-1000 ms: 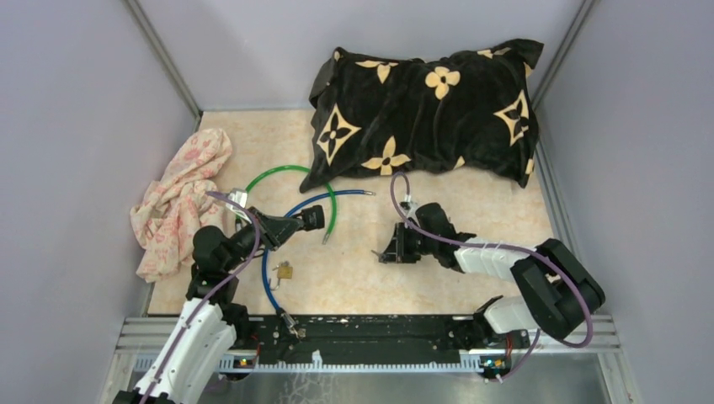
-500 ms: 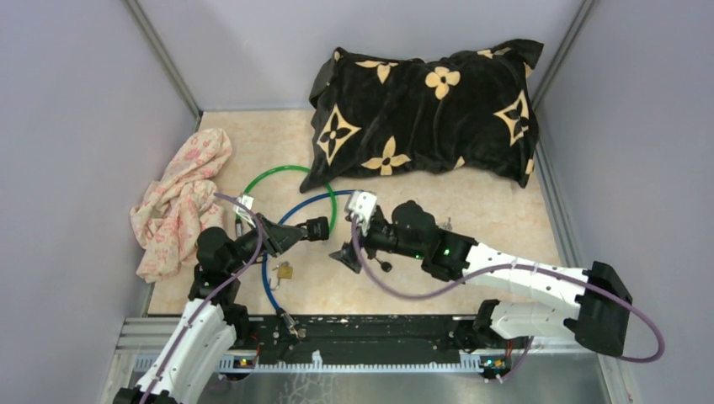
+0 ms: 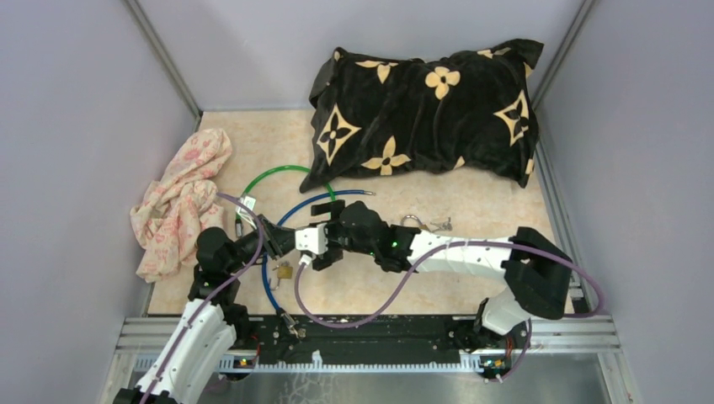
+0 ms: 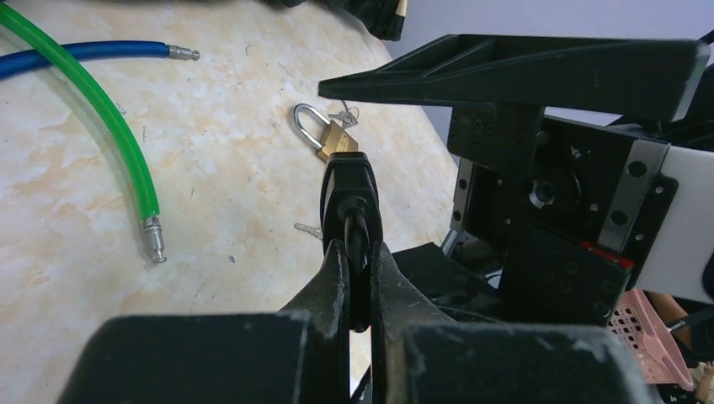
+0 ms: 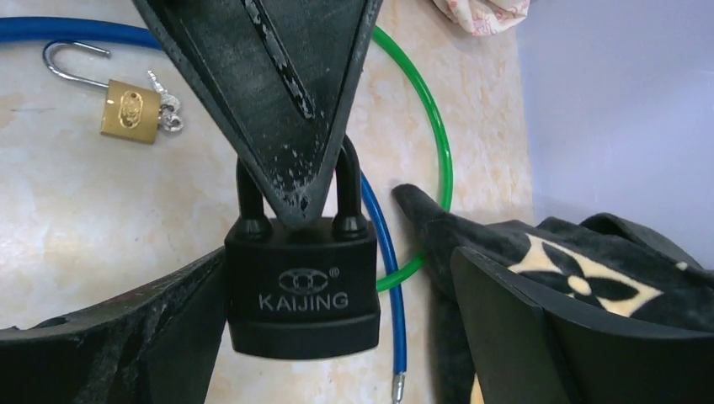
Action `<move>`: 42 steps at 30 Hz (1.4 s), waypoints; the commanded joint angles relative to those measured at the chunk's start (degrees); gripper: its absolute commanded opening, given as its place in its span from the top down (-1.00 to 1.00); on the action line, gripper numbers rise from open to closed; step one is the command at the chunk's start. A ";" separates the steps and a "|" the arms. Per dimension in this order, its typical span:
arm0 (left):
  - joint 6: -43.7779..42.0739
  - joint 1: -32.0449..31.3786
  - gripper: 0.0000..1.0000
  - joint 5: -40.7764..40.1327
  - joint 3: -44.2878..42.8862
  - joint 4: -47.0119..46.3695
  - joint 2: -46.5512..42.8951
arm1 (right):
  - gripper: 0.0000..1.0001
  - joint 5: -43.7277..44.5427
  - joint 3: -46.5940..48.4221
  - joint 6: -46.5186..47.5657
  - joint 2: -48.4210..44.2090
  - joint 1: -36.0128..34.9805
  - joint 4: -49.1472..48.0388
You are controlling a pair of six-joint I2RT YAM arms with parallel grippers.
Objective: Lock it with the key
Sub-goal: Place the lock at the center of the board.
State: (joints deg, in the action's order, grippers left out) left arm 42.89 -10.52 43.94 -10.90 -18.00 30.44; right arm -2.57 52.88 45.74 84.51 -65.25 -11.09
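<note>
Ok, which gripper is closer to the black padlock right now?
Left. The left gripper is shut on the shackle of the black padlock; the right gripper is open, a finger on each side of its body.

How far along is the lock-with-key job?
Done: the left claw is shut on the black KAIJING padlock, pinching its shackle.
In hand: the right claw is open, with a finger on either side of that padlock's body.
Left: neither claw holds a key. The black padlock's key lies loose on the table, so inserting and turning it are likely done; setting down the padlock remains.
</note>
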 commanded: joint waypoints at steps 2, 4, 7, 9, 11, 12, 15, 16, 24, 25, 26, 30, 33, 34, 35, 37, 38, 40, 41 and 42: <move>0.68 -0.23 1.00 1.39 -1.59 -4.76 -0.61 | -0.55 2.10 7.62 2.51 4.76 -0.32 -1.10; 1.07 -0.21 1.00 1.71 -1.58 -5.11 -0.80 | 0.07 5.32 8.57 1.67 5.86 -0.31 -1.14; 1.25 -0.20 1.00 1.59 -1.21 -5.74 -0.90 | 0.57 7.02 7.09 1.02 4.80 -0.10 -1.46; 1.54 -0.20 0.96 0.32 -0.49 -5.62 -1.09 | 0.86 7.62 5.83 -1.46 2.79 0.01 -0.98; 2.32 -0.20 -0.27 -3.41 -0.18 -3.50 -1.82 | 0.91 7.96 5.44 -7.33 0.47 0.40 2.61; 2.44 -0.20 -0.86 -5.60 -0.26 -2.13 -2.24 | 0.91 8.17 5.27 -10.99 -0.75 0.71 5.40; 0.91 -0.05 -0.97 -11.07 -0.10 -0.59 -3.69 | 0.89 6.46 5.83 -25.89 -1.30 2.29 17.70; 0.59 -0.03 -0.97 -13.27 -0.09 0.21 -4.34 | 0.89 5.02 6.92 -31.25 -0.22 2.66 23.07; -1.21 0.90 -0.97 -26.51 -0.92 7.22 -7.33 | 0.61 4.75 5.76 -60.36 6.84 0.81 43.15; -1.25 1.00 -0.97 -26.89 -1.17 7.88 -7.47 | 0.56 4.76 4.87 -61.43 6.53 0.66 42.35; -1.31 1.16 -0.98 -27.13 -1.41 8.46 -7.59 | 0.51 4.57 4.12 -62.06 6.30 0.59 41.62; -1.47 1.46 -0.97 -27.60 -2.70 9.86 -7.76 | -0.06 5.99 4.88 -62.10 8.45 0.63 43.48; -2.23 1.68 -0.97 -28.64 -4.52 10.77 -7.44 | -0.92 10.15 7.62 -62.39 9.17 0.58 48.06; -2.83 1.77 -0.97 -28.88 -5.25 10.95 -7.20 | -0.96 11.23 8.67 -62.12 8.88 0.63 48.67; -3.42 1.88 -0.97 -29.37 -6.02 11.34 -6.97 | -0.97 11.89 9.75 -61.70 8.35 0.59 48.80; -4.55 2.19 -0.97 -31.57 -7.58 13.11 -6.42 | -0.97 12.20 11.75 -60.87 7.27 0.64 47.16; -5.16 2.48 -0.97 -33.46 -8.55 14.45 -6.34 | -0.97 11.64 12.80 -60.06 6.93 0.60 45.27; -6.02 3.88 -0.97 -39.87 -10.67 17.49 -6.41 | -0.94 8.80 15.33 -57.52 7.51 0.65 40.06; -6.61 4.99 -0.97 -42.70 -11.75 19.62 -6.84 | -0.90 6.36 17.07 -55.92 8.81 0.64 37.03; -7.59 6.28 -0.97 -46.73 -12.75 20.78 -7.46 | -0.87 3.46 18.88 -54.67 10.69 0.63 33.82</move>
State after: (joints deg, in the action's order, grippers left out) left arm 38.87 -7.57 10.13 -19.11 -3.07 24.08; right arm 6.20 64.07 -13.41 93.51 -64.38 34.79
